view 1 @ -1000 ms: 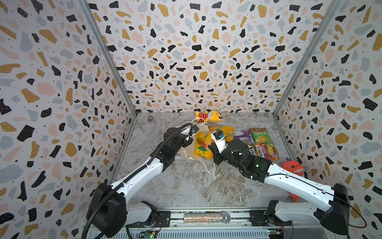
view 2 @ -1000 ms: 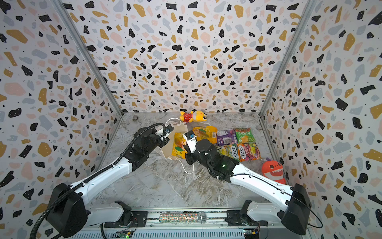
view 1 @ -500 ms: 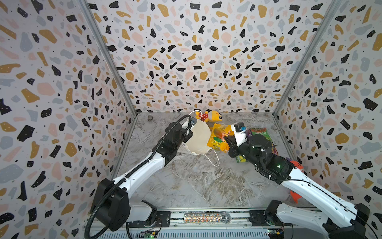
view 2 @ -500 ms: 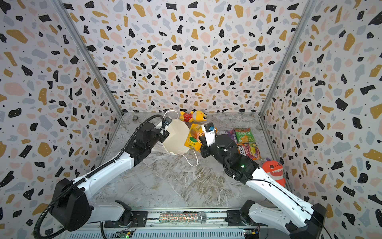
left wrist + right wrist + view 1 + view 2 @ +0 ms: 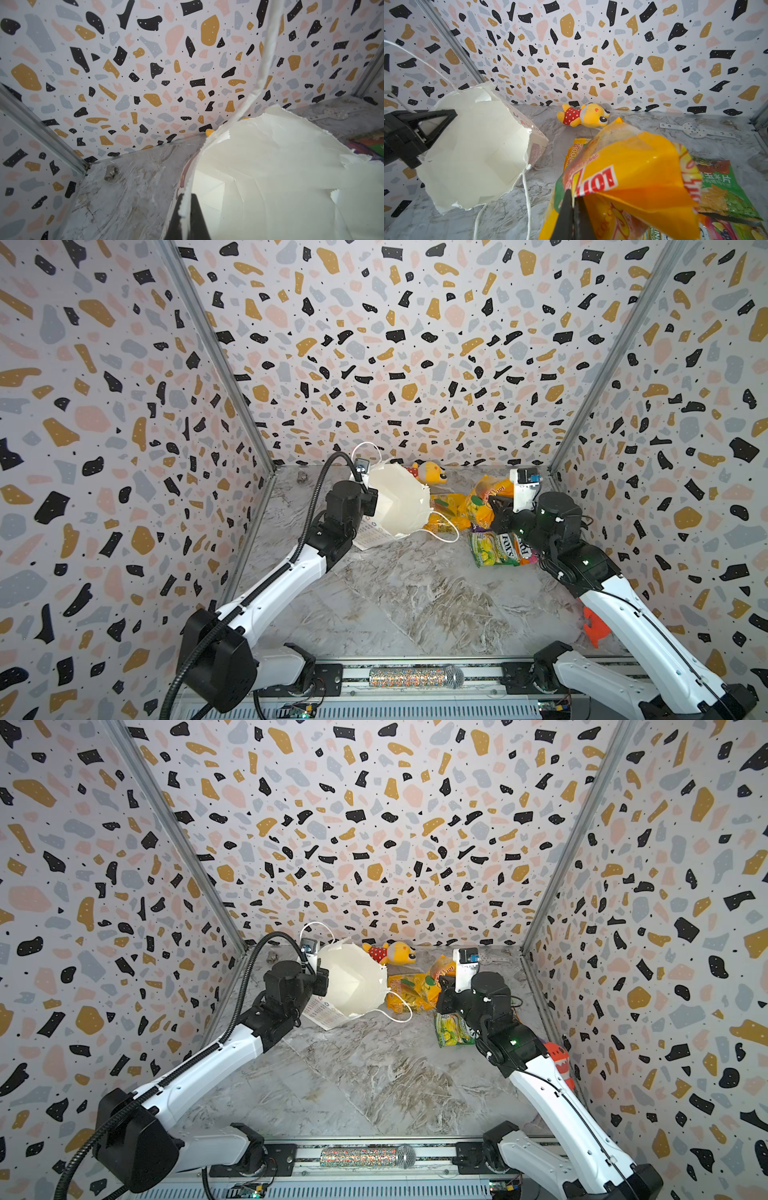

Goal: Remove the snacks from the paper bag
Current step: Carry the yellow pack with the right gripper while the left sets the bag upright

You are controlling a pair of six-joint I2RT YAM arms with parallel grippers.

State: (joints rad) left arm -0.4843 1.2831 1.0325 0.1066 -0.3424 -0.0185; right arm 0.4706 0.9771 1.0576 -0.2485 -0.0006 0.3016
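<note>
one paper bag [image 5: 399, 506], two orange packets [image 5: 643, 166], one green packet [image 5: 726, 187], two fox's packets [image 5: 498, 547], one plush toy [image 5: 585, 117].

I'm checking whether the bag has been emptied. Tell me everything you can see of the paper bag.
The paper bag is white creased paper, tipped on its side with its mouth gaping sideways. Its rim is ragged, and rows of small coloured print show outside. No packet shows inside. The left gripper pinches the rim between its fingers. One cord handle loops upward, another trails on the table.
</note>
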